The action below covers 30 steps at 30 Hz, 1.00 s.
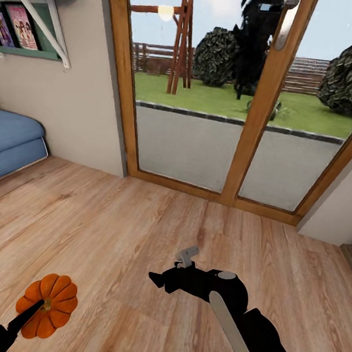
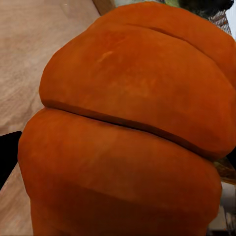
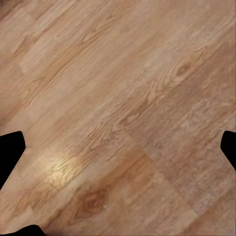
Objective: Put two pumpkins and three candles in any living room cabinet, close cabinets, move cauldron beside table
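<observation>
The left gripper (image 1: 40, 307) is pinching a pumpkin (image 1: 48, 304) above the wood floor (image 1: 139, 221); rigid, ribbed and probably light, it is sitting best gripped across its ribs. The right gripper (image 1: 157, 278) is hanging spread, empty.

Even, bright daylight enters through the glass doors (image 1: 228, 95); the wood floor (image 1: 137, 231) is uniformly lit with almost no cast shadows. A soft warm glare patch lies on the floor (image 3: 61, 169) in the right wrist view. The pumpkin (image 2: 132, 123) appears close and slightly soft. Straight edges lean toward the head view's borders.
</observation>
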Motion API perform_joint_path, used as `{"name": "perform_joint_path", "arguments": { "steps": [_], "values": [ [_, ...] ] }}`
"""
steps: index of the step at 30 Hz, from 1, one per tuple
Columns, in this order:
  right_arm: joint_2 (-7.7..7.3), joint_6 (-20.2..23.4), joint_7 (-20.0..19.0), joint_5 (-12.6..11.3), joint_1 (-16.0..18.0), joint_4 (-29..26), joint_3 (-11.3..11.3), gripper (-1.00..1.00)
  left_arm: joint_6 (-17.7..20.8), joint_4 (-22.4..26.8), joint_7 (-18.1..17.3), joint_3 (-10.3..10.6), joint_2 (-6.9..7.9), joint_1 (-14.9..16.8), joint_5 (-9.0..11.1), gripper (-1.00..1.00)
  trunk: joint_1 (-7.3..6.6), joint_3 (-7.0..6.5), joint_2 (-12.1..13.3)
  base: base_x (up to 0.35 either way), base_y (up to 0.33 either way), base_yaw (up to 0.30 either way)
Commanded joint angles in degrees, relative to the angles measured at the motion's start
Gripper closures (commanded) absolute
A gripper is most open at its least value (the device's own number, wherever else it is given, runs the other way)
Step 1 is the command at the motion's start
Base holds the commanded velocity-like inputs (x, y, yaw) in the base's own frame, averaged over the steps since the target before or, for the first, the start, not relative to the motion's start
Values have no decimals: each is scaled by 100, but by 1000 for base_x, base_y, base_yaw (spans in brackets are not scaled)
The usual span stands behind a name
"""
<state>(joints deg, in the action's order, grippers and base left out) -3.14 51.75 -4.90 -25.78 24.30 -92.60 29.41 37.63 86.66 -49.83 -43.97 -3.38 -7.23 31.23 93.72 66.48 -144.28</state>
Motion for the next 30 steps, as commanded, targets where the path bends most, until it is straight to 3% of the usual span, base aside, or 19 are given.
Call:
{"name": "perform_joint_path", "arguments": {
  "steps": [1,5,10,15,18,26,30],
  "values": [
    [13,19,-45,57,4,-4,3,-100,-15,-12,1,-15,-4,-1,47,100,-3,-19,0,0,0,300],
    [35,19,-4,73,4,-4,-3,-100,-96,-35,-11,-28,-7,-2,66,100,-14,-108,5,0,0,300],
    [109,12,342,80,4,-4,9,-100,-90,-43,-2,-30,2,1,67,100,-26,-219,12,0,0,300],
    [144,9,392,82,4,-4,-2,-100,-65,-249,-9,-39,41,0,109,100,-39,-329,19,0,0,300],
    [146,9,400,82,1,-4,-4,-100,-57,-332,-9,-41,76,2,328,100,-47,-396,23,0,0,300],
    [143,16,407,84,4,-4,-44,-100,-63,-367,-17,-32,83,3,352,100,-68,-573,33,0,0,300],
    [145,11,403,82,4,-4,-54,-100,-109,-368,-13,-40,64,3,363,100,-68,-573,33,0,0,300]
  ]
}}
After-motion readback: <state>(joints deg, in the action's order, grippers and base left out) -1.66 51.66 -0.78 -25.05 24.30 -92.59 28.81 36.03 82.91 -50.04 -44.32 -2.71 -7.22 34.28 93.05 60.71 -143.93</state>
